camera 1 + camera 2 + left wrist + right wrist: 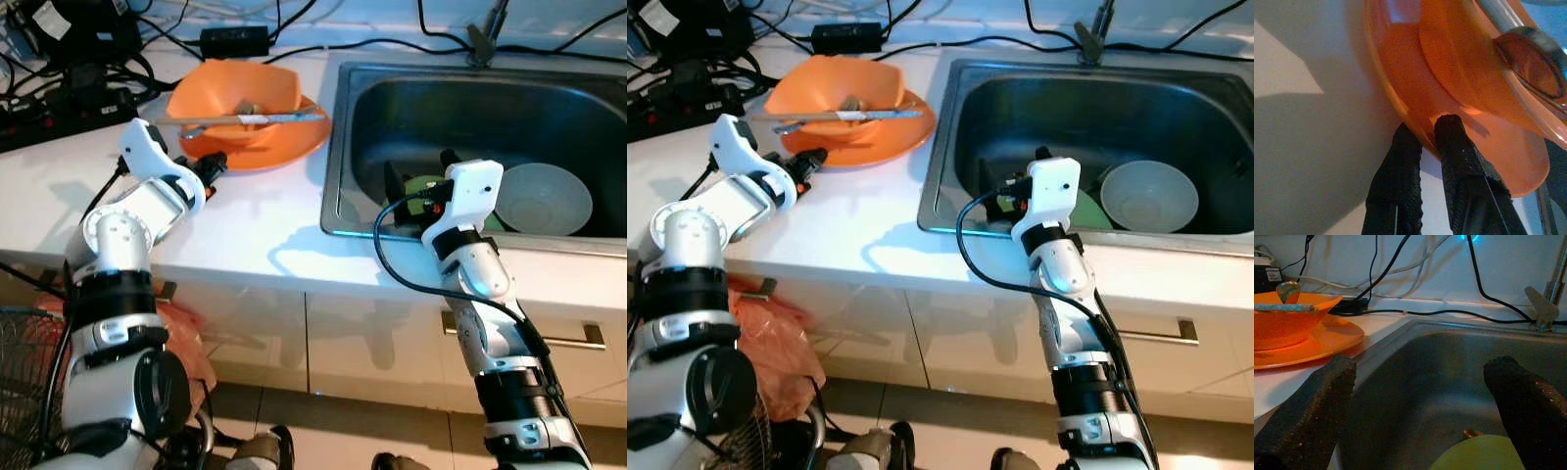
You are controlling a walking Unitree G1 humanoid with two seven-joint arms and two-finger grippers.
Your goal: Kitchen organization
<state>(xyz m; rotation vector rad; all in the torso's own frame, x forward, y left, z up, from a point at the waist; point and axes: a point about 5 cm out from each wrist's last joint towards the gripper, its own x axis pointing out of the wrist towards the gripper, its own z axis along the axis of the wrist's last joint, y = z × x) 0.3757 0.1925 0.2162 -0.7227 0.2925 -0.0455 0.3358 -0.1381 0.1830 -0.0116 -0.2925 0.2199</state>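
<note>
A bundle of black cables (69, 83) and a power strip occupy the back left corner of the white countertop (265, 230).

The left gripper (1427, 134) sits at the near left rim of the orange plate (284, 147). Its two black fingers (1459, 161) are pressed together on the plate rim, one above and one below it, as the left wrist view shows.

The orange plate rests on the countertop just left of the sink's left edge. An orange bowl (230, 93) stands on the plate. A long utensil (240, 119) lies across the bowl rim, its long axis running left to right, roughly parallel to the countertop's front edge; one end reaches past the bowl's right side, over the plate. A spoon (1288, 290) stands in the bowl with its head above the rim.

The stainless steel sink (343, 137) is set into the right part of the countertop. A faucet base (1542, 308) stands at its back edge. Inside the basin, a pale round bowl (544, 199) lies near the front right, and a green dish (1479, 453) lies beside it.

The right gripper (1420, 396) hovers over the basin near its front edge, above the green dish. Its fingers are spread wide apart and hold nothing.
</note>
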